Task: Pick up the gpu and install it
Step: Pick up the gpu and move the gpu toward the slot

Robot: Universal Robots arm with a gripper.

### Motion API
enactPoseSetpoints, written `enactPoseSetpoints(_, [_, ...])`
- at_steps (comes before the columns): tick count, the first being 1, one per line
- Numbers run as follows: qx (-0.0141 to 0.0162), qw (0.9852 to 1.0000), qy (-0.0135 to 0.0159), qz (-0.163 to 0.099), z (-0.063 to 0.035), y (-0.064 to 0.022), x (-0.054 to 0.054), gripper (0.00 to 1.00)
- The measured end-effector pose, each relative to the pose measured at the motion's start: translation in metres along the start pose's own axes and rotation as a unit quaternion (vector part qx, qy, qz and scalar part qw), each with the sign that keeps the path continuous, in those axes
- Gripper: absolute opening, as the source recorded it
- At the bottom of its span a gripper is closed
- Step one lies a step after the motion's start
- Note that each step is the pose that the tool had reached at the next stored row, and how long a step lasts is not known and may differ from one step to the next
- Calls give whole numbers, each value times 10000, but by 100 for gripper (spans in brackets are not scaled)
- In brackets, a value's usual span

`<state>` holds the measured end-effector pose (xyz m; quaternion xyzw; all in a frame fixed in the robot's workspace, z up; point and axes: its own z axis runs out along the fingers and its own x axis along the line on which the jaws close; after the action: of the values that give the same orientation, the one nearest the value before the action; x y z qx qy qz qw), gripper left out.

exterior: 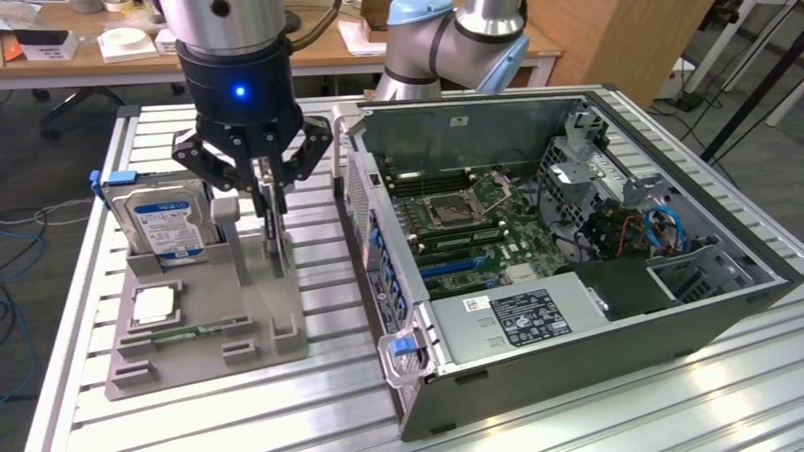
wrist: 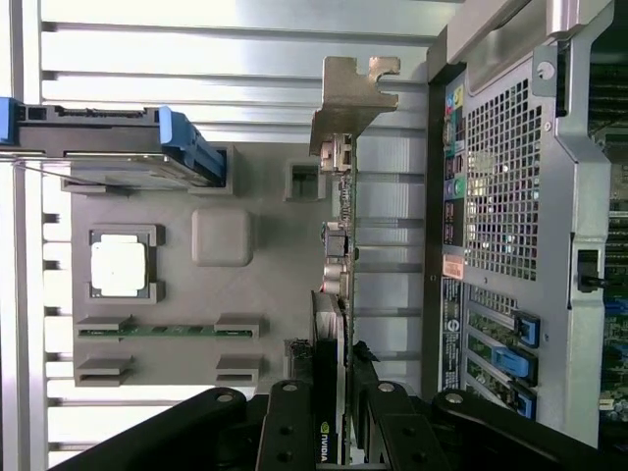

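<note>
A robot gripper [exterior: 266, 200] reaches down over a gray parts holder [exterior: 201, 350] on a slatted metal table [exterior: 314, 405]. Its fingers pinch the gpu [wrist: 340, 245], which stands upright on its thin edge in a slot along the holder's edge nearest the open computer case [exterior: 566, 235]. A hard drive [exterior: 157, 221] stands at the holder's far corner.

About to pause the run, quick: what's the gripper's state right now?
Gripper: closed on the gpu, which stands on edge in the gray holder.
</note>
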<state>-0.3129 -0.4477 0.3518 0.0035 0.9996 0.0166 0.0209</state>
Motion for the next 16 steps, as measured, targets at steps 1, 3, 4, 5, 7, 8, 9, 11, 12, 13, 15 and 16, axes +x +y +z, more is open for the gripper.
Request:
enactPoseSetpoints(1, [0, 10000, 0, 0, 0, 0, -9, 26])
enactPoseSetpoints(3, [0, 10000, 0, 0, 1, 0, -26, 26])
enactPoseSetpoints(4, [0, 10000, 0, 0, 1, 0, -35, 26])
enactPoseSetpoints(5, [0, 10000, 0, 0, 2, 0, -43, 26])
enactPoseSetpoints(7, [0, 10000, 0, 0, 2, 1, -61, 26])
enactPoseSetpoints(8, [0, 10000, 0, 0, 2, 1, -69, 26])
enactPoseSetpoints(9, [0, 10000, 1, 0, 3, 1, -77, 26])
enactPoseSetpoints(11, [0, 10000, 0, 0, 4, 1, -94, 26])
enactPoseSetpoints(12, [0, 10000, 0, 0, 4, 1, -103, 26])
enactPoseSetpoints(13, [0, 10000, 1, 0, 4, 1, -112, 26])
enactPoseSetpoints(15, [0, 10000, 0, 0, 5, 1, -128, 26])
enactPoseSetpoints(16, [0, 10000, 0, 0, 5, 1, -136, 26])
